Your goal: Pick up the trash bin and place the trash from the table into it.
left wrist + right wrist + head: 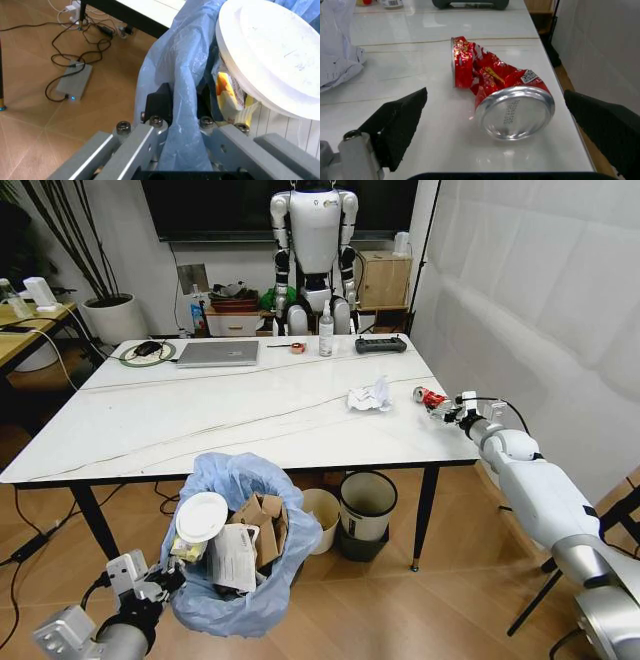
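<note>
Trash bin (240, 580) held low before the table (200, 410), left gripper (182, 120) clamped on its thin, soft bag rim. Crumpled tissue (370, 397) mid-right on the top. Crushed red can (495, 99) near the right edge, between the spread fingers of the right gripper (510, 123); probably light, stiff, slippery, best pinched across the dented middle.

Wooden floor (380, 600), white wall (540, 290), potted plant (112, 315), wooden cabinet (385, 280), dark screen (220, 205)
</note>
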### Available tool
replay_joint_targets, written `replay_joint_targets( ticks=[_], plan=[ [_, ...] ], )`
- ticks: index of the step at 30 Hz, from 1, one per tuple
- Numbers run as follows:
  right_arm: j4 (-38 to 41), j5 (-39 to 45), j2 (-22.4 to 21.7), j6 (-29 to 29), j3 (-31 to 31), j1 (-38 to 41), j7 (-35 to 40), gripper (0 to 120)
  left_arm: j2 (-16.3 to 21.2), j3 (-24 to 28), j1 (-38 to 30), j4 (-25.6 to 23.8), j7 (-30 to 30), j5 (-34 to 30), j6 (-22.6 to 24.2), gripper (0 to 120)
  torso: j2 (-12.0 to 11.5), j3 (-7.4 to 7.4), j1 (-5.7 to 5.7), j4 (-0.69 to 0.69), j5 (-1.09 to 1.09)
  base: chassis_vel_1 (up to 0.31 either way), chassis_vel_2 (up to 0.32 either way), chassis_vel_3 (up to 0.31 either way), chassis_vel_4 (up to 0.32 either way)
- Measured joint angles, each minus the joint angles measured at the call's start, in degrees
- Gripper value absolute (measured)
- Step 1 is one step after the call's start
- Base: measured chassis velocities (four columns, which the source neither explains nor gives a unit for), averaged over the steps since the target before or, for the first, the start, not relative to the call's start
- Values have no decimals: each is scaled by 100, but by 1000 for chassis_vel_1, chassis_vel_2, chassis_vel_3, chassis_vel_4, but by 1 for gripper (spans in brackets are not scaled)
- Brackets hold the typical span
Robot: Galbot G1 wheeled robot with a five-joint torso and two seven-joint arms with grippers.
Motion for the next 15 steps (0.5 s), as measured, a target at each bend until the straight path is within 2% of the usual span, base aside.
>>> replay_joint_targets(
  ticks=[13, 15],
  plan=[
    [-205, -73, 146, -23, -2, 132, -23, 100, 16, -12, -48, 30, -7, -29, 0, 1, 0, 0, 0, 1, -1, 0, 0, 0, 0],
    [-218, -74, 146, -27, 6, 132, -23, 96, 16, -4, -58, 38, -7, -29, 0, 1, 0, 0, 0, 1, -1, 0, 0, 0, 0]
  ],
)
